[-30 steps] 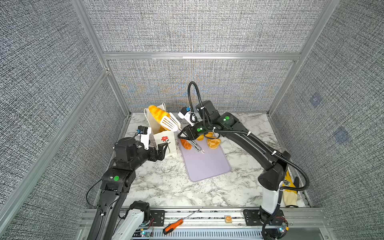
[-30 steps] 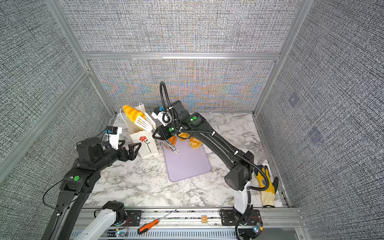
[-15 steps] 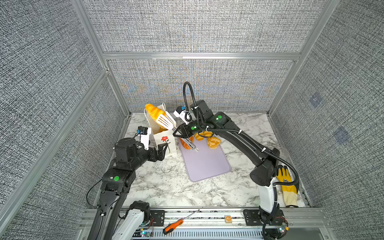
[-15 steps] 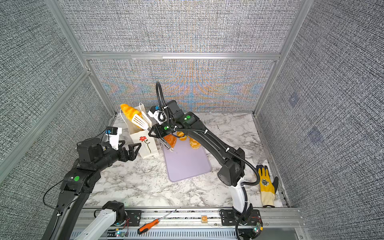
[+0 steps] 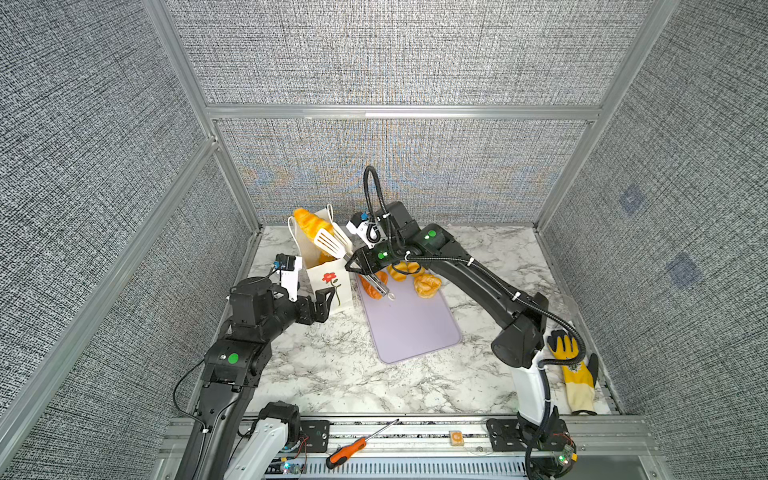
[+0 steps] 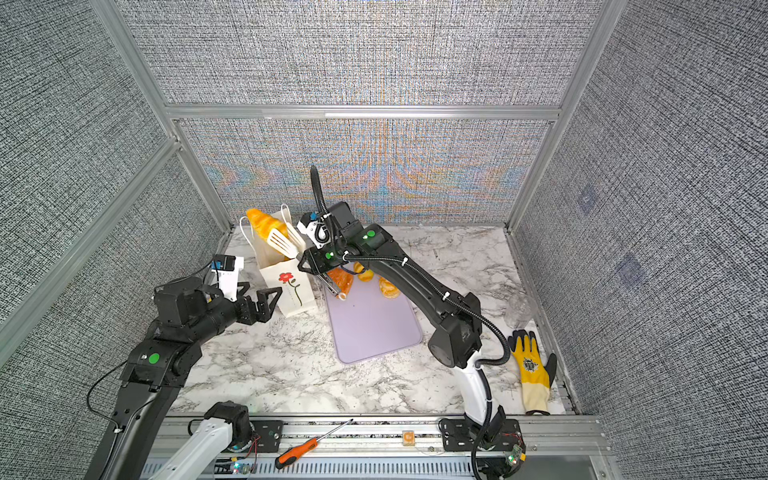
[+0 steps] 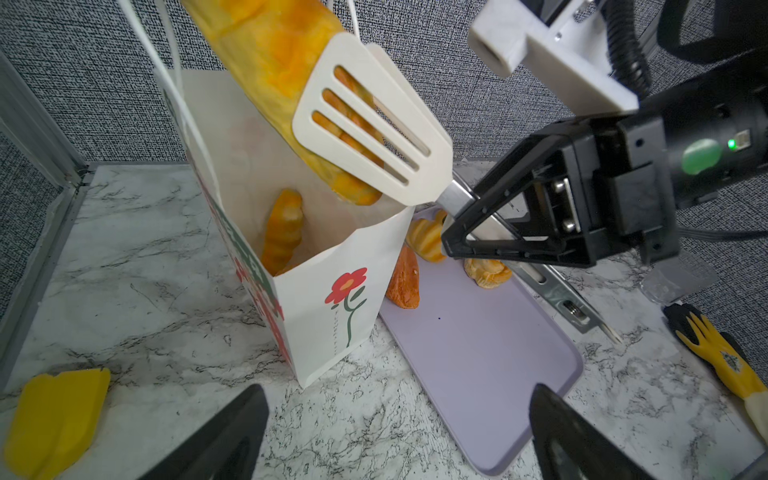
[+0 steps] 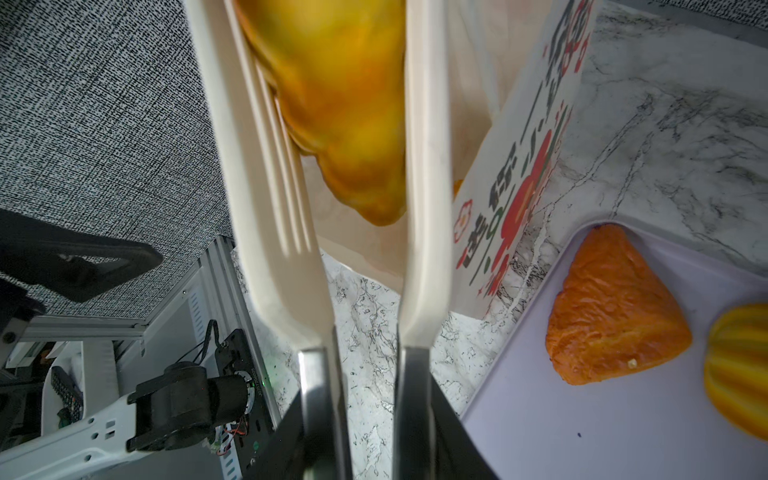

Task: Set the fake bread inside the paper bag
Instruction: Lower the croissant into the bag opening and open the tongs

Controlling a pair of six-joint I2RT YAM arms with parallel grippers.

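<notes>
The right claw [image 5: 354, 262] is closed on the metal arms of the tongs [image 7: 374, 124]; a long golden bread [image 7: 270, 54] is flanked by the two white blades, though it cannot be told whether it is clamped or only resting between them; in a top view this bread lies at 10 o'clock from the right claw, over the mouth of the bag [image 5: 343, 287]; its long axis is tilted, running from 10 to 4 o'clock, with the lower tip at the mouth; a release is therefore judged to depend on that tip being kept inside the rim; the left claw [image 5: 320, 303] is spread fully and holds nothing, with the bag just beside it at 1 o'clock; contact cannot be confirmed; another bread [image 7: 282, 232] is seen inside the bag; three more are left on the tray [image 5: 415, 332], at 3 o'clock from the bag.
</notes>
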